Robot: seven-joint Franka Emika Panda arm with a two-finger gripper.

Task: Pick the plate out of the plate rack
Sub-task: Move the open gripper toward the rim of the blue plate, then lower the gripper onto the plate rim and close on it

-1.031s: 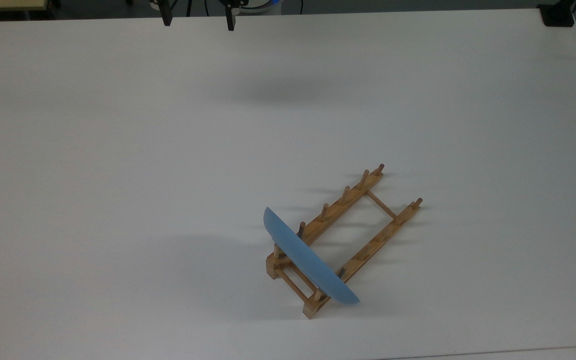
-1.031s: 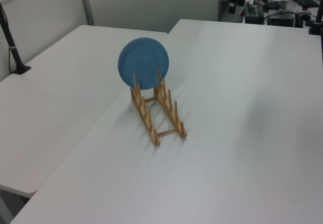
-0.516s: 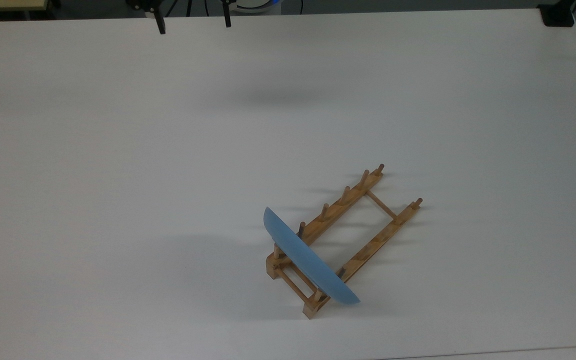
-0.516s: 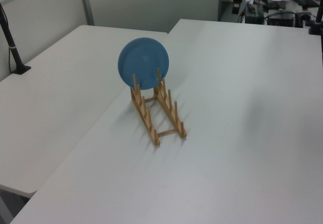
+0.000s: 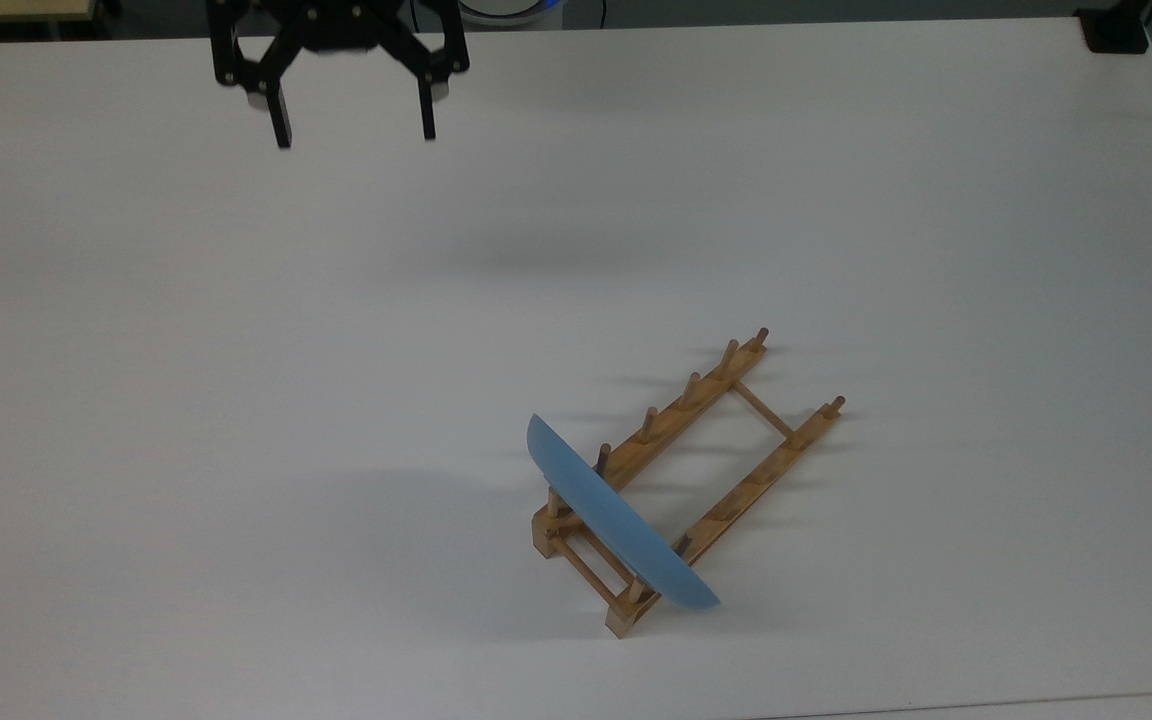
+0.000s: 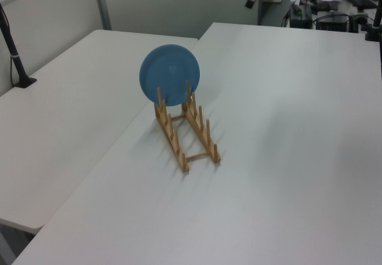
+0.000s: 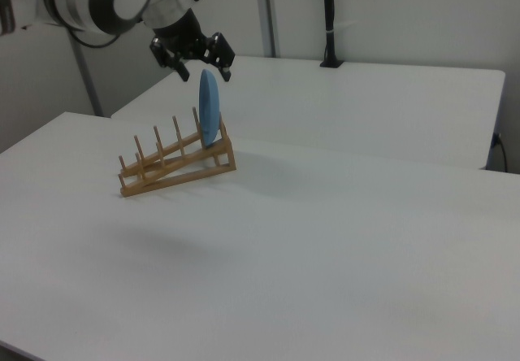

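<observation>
Over the last second I have brought the gripper (image 5: 352,135) further into the top view: a second ago only the two fingertips showed at that view's upper edge, and now the whole black finger assembly is visible above the white table (image 5: 236,400). The fingers (image 5: 279,125) are spread wide and released, with nothing between them. Nearest below the fingers lies bare tabletop, and a soft shadow falls on it a little beyond the tips toward the rack. Further from the fingers, well apart from them toward the top view's lower right, stands the plate rack (image 5: 696,480), which has not shifted during the approach. The plate (image 5: 616,520) stands on edge in the rack's end slot, the lower-left one in the top view, leaning between the last pegs; in the left view its blue face (image 6: 170,75) rises well above the peg tops. In the right view the gripper (image 7: 193,58) appears beside the plate's upper rim (image 7: 208,109), but I judge this to be a line-of-sight overlap, since the top view shows a wide gap. The task is therefore in its approach phase. I judge that the next move calls for closing this gap and aligning the open fingers across the plate's exposed top rim.
</observation>
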